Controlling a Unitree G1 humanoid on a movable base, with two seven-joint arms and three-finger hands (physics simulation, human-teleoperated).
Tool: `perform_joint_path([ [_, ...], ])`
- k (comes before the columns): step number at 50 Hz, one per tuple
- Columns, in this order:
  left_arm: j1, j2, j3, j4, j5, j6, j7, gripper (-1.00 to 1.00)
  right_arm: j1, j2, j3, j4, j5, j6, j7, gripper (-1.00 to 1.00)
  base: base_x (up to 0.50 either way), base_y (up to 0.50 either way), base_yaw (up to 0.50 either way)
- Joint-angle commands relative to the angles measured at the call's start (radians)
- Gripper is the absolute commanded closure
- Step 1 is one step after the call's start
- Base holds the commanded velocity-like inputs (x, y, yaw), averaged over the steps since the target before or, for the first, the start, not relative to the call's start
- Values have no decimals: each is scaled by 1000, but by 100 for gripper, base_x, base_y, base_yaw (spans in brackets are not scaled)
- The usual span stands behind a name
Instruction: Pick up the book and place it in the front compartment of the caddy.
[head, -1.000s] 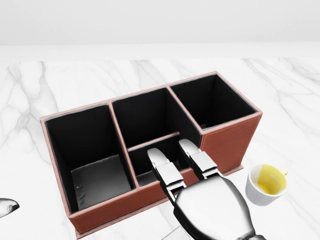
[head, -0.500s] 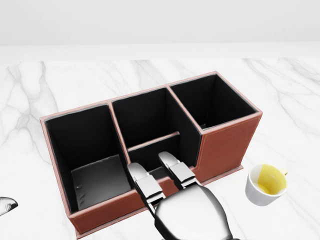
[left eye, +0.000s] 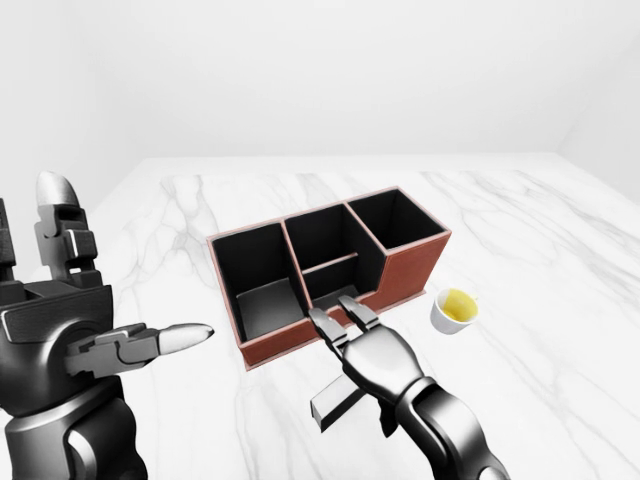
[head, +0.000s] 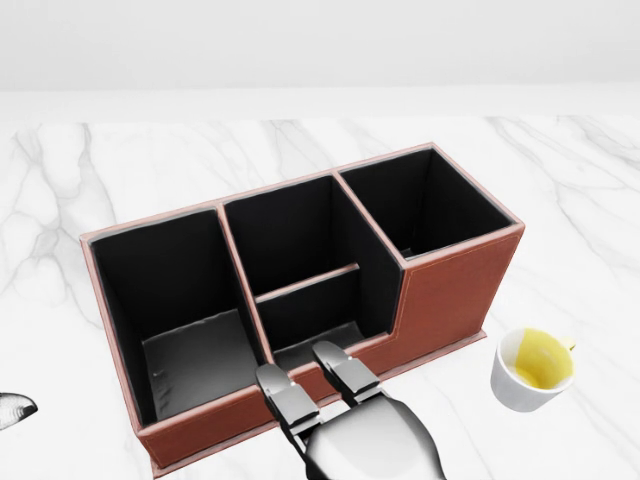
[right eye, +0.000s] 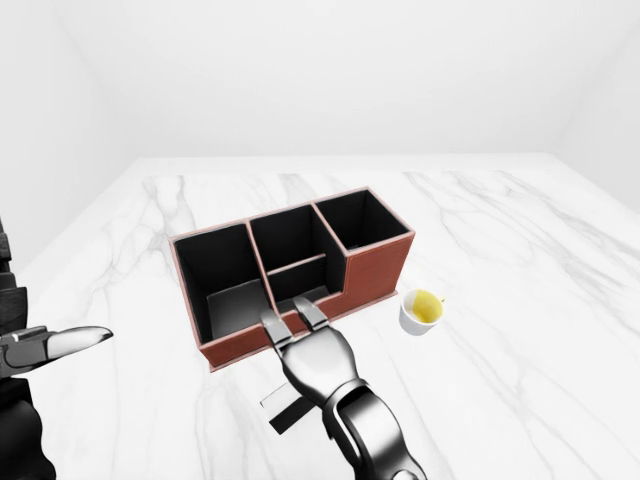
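The right hand (left eye: 362, 345) hangs low over the marble, its two upper fingers (head: 288, 398) stretched out straight and side by side, their tips just at the near lower wall of the caddy. Beneath the palm a flat, mostly white slab, the book (left eye: 334, 402), juts out to the left in the left-eye view. It looks thin and plain, with no markings I can make out, lying roughly level and close to the tabletop. A third finger seems to curl under it, so the hand appears to have the book pinched against the palm, though whether the book also touches the table I cannot tell.

The caddy (head: 447, 290) is a reddish-brown, leather-look box with black inside walls. It has a large bay at the left of the head view, a square bay at the right, and a middle part split by a lower crosswall into two smaller pockets. The pocket nearer the bottom of the view sits behind a stepped-down wall, right by the fingertips. A grey panel lies on the floor of the left bay.

To the right of the caddy, apart from it, stands a small white cup (head: 527, 369) with yellow inside.

The left hand (left eye: 70, 330) is held up at the left edge of the left-eye view, well away from the caddy, fingers spread, one pointing right, grasping nothing.

The white marble tabletop (right eye: 520, 260) runs out to pale walls.
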Motion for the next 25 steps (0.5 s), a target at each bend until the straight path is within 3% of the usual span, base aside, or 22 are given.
perform_joint_path([
  [1, -16, -8, -50, 85, 85, 0, 14, -100, -6, -7, -11, 84, 12, -27, 0, -100, 0, 0, 0],
  [25, -18, -6, -50, 86, 85, 0, 17, -100, -62, 23, -70, 131, 11, -27, 0, -100, 0, 0, 0],
])
